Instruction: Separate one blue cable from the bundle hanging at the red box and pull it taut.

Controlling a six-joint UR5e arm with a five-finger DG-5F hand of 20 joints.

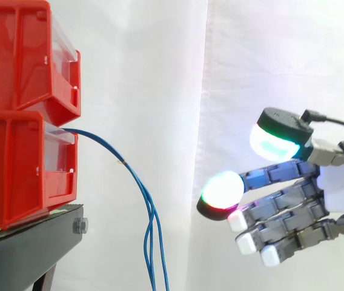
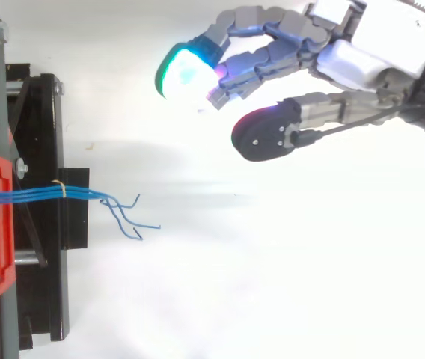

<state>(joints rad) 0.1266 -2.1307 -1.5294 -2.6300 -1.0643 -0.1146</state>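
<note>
Nearest us, the bundle of blue cables (image 2: 37, 194) leaves the front of the lower red bin (image 1: 14, 170) and hangs down just beside the black stand (image 1: 33, 242), its ends loose. Further back, we find the hand (image 1: 335, 188) well apart from it, fingers relaxed and spread, holding nothing. Behind hangs the white curtain (image 1: 160, 60).

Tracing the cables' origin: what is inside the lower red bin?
The blue cables emerge from the lower red bin's front opening and hang down. How they are fixed inside is hidden by its walls.
</note>
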